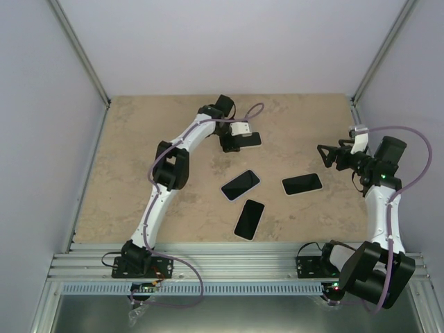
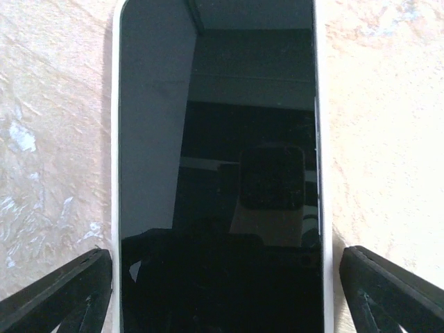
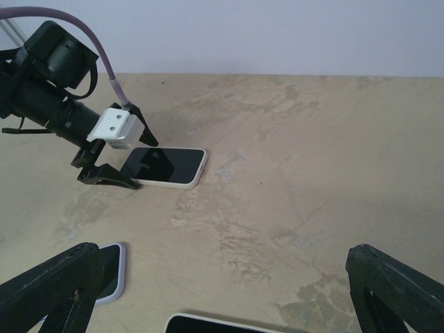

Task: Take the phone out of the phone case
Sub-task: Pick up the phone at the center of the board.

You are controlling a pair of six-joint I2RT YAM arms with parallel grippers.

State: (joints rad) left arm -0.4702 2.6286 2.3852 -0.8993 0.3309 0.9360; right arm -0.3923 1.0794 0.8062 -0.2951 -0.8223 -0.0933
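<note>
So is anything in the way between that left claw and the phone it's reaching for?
Nothing visible. The left gripper sits at the phone, its open fingers flanking the white case on either side, with only bare table around. The three other phones lie apart, nearer the arm bases.

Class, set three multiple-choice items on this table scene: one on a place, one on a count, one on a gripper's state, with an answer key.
1. Where is the left gripper?
A. Around the far phone
B. At the table's near edge
C. Beside the right arm's base

2. How many phones lie on the table?
A. Two
B. Four
C. Six

3. How do the right gripper's jaws stand?
A. Open and empty
B. Shut on a phone
C. Shut on a cable

Key: 1 A, its fingers flank the farthest phone. 2 B, the top view shows four. 3 A, the fingers are spread with nothing between.
</note>
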